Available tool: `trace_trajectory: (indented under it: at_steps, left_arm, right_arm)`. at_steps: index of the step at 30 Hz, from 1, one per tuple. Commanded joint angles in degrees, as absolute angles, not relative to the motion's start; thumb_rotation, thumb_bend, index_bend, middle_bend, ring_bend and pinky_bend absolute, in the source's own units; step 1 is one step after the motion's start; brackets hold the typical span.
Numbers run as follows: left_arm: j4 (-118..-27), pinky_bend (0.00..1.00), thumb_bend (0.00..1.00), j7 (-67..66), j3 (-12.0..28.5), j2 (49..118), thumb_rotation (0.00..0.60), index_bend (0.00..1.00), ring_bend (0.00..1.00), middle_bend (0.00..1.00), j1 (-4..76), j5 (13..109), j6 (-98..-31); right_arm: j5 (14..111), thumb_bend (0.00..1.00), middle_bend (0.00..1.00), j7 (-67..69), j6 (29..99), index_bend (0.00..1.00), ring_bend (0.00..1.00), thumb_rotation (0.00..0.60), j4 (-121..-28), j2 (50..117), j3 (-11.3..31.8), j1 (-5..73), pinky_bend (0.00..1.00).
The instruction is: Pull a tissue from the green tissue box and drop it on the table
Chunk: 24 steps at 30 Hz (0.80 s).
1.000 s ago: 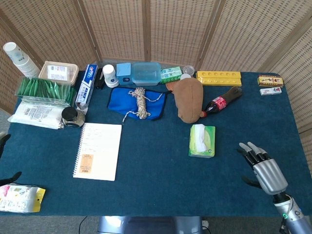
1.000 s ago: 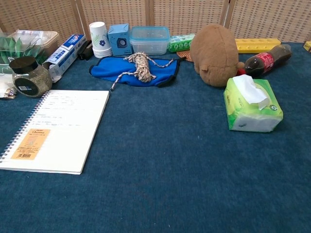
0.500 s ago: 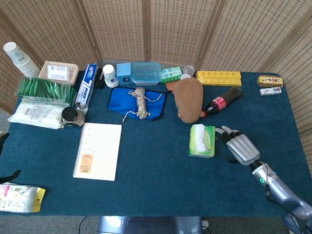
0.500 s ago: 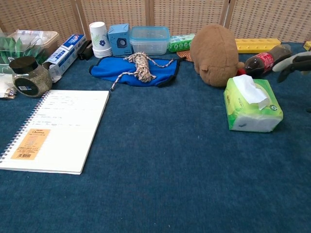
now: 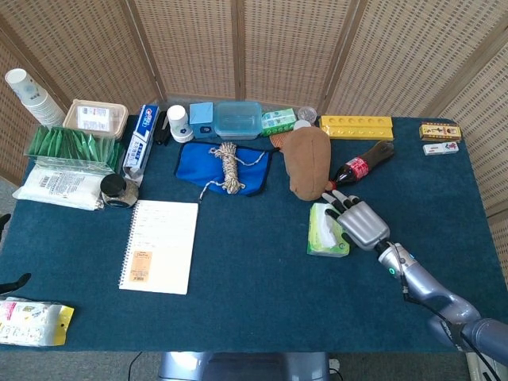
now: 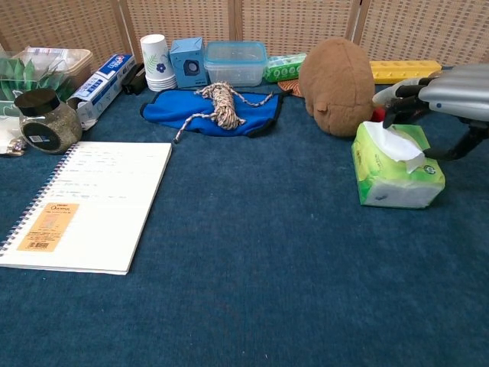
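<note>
Since 1 second ago, when it hung higher near the table's front right edge, the right hand (image 5: 359, 221) has moved down and to the left, and now it is over the green tissue box (image 5: 324, 235). In the chest view the hand floats just above the box top, with its fingers (image 6: 403, 90) spread apart and holding nothing. The thumb hangs down on the far right side of the box. The white tissue (image 6: 394, 143) sticks up out of the slot and no finger touches it yet, as far as the pictures show.

This means the reach is almost done. The next step is likely to lower the hand and pinch the tissue, then pull it up.

The box sits on the blue table (image 5: 262, 294), right of the middle. Just behind it is the brown plush toy (image 5: 308, 161), and the cola bottle (image 5: 362, 166) lies close behind on the right. So there is little room at the back. A hand that goes too far could bump the toy or the bottle.

The front and the right of the box are bare blue cloth, with lots of room to drop a tissue. The notebook (image 5: 160, 245) is well apart on the left.

The left hand (image 5: 16, 284) only shows as dark bits at the left edge of the head view. Nobody can tell how its fingers are.
</note>
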State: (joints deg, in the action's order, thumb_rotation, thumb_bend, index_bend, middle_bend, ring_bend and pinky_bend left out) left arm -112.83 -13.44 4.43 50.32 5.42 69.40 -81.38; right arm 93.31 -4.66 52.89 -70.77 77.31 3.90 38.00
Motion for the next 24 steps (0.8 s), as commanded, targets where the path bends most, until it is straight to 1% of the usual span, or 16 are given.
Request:
trace_trajectory:
  at_steps: [1, 5, 7, 9, 12, 14, 17, 24]
  left_arm:
    - [-112.9, 0.0, 0.13, -13.4, 4.3, 50.3, 0.6, 0.0, 0.0, 0.0, 5.4, 69.6, -81.5]
    - [-113.0, 0.0, 0.13, -13.3, 4.1, 50.3, 0.6, 0.0, 0.0, 0.0, 5.3, 70.0, -81.6]
    - [-113.0, 0.0, 0.13, -13.4, 4.1, 50.3, 0.6, 0.0, 0.0, 0.0, 5.3, 70.0, -81.6]
    - [-113.0, 0.0, 0.13, -13.4, 4.1, 50.3, 0.6, 0.0, 0.0, 0.0, 5.3, 70.1, -81.6]
    - [-113.1, 0.0, 0.13, -13.4, 4.0, 50.3, 0.6, 0.0, 0.0, 0.0, 5.3, 70.2, -81.6]
    - [-113.1, 0.0, 0.13, -13.4, 4.0, 50.3, 0.6, 0.0, 0.0, 0.0, 5.3, 70.3, -81.7]
    - [-113.1, 0.0, 0.13, -13.1, 4.0, 50.2, 0.6, 0.0, 0.0, 0.0, 5.2, 70.1, -81.8]
    - [-113.2, 0.0, 0.13, -12.3, 4.0, 49.8, 0.6, 0.0, 0.0, 0.0, 5.1, 70.2, -81.7]
  right_arm:
    - [92.8, 0.46, 0.08, -5.3, 52.5, 0.28, 0.05, 0.6, -71.3, 77.7, 3.9, 38.5, 0.28]
    - [92.9, 0.47, 0.07, -6.9, 53.6, 0.27, 0.05, 0.6, -72.9, 77.7, 4.1, 38.9, 0.28]
    - [92.8, 0.47, 0.08, -7.4, 53.8, 0.3, 0.05, 0.6, -74.0, 77.5, 4.3, 39.3, 0.28]
    - [92.6, 0.47, 0.08, -7.9, 53.5, 0.38, 0.06, 0.6, -74.9, 77.3, 4.3, 39.6, 0.28]
    - [92.2, 0.46, 0.11, -8.2, 53.1, 0.61, 0.07, 0.6, -75.6, 77.4, 4.3, 40.0, 0.28]
    - [91.9, 0.45, 0.12, -7.0, 53.4, 0.72, 0.08, 0.6, -76.1, 77.9, 4.2, 40.0, 0.28]
    - [91.8, 0.44, 0.14, -5.0, 54.5, 0.76, 0.08, 0.6, -76.0, 78.8, 4.0, 39.8, 0.28]
    - [92.6, 0.42, 0.15, -5.0, 58.4, 0.79, 0.09, 0.6, -75.0, 79.5, 3.8, 38.9, 0.3]
